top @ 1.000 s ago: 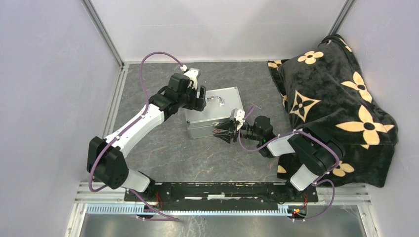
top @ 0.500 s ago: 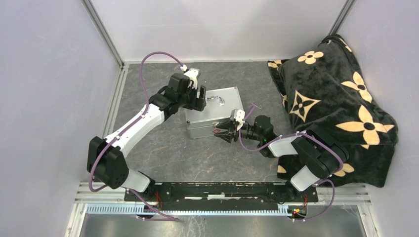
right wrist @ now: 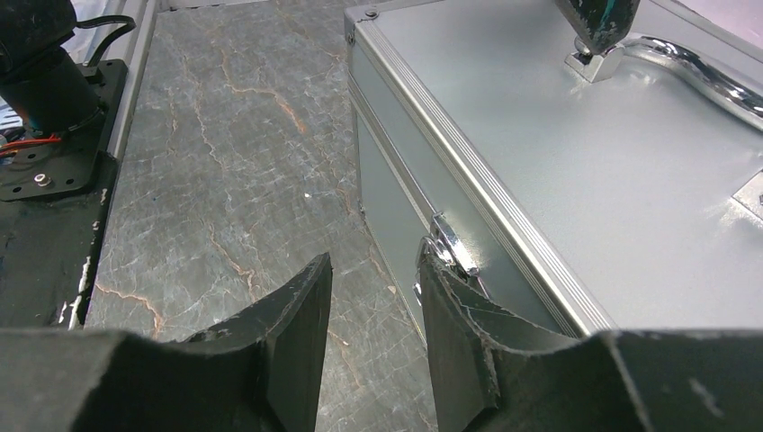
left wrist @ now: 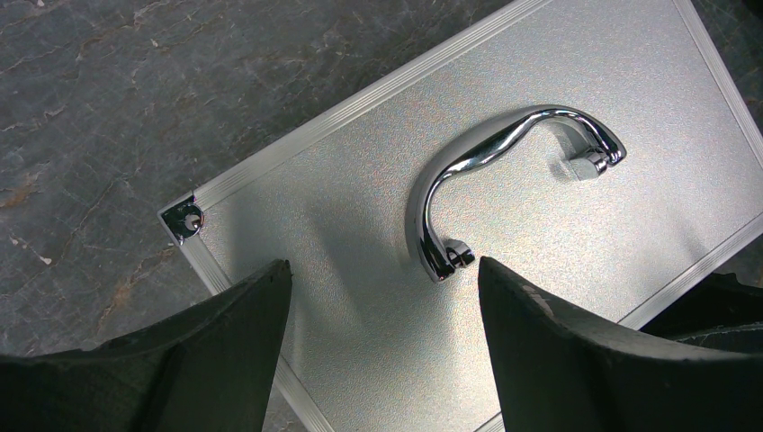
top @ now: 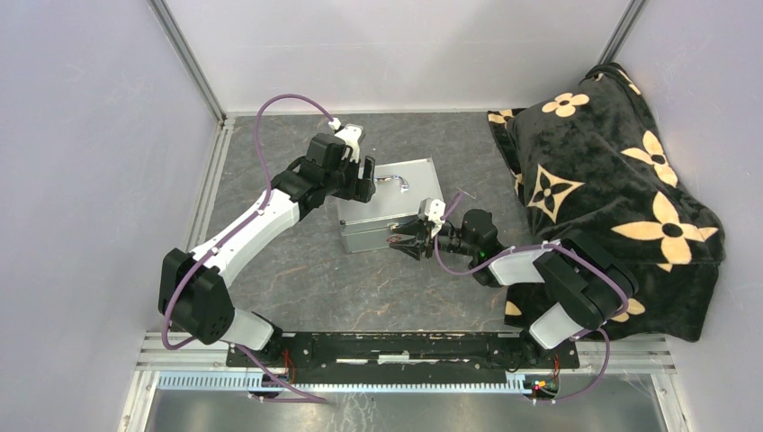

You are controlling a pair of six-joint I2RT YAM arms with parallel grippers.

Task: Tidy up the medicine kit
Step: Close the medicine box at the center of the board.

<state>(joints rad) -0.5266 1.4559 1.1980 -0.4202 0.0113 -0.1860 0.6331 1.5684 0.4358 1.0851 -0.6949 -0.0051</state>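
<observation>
The medicine kit (top: 389, 202), a silver-grey metal case with its lid shut, sits mid-table. Its chrome handle (left wrist: 490, 171) lies flat on the lid. My left gripper (top: 367, 180) is open and hovers over the lid's left part (left wrist: 378, 270), its fingers on either side of the handle's near end. My right gripper (top: 402, 241) is partly shut, low at the case's front wall. In the right wrist view its right finger (right wrist: 459, 315) touches the chrome front latch (right wrist: 454, 245). The case also shows in the right wrist view (right wrist: 558, 162).
A black blanket with cream flowers (top: 612, 180) covers a bulky shape at the right. White walls close the cell at back and sides. The grey marble-look table (top: 297, 270) lies bare to the left and in front of the case.
The right gripper has stayed almost still at the case's front. The left arm has not visibly moved.
</observation>
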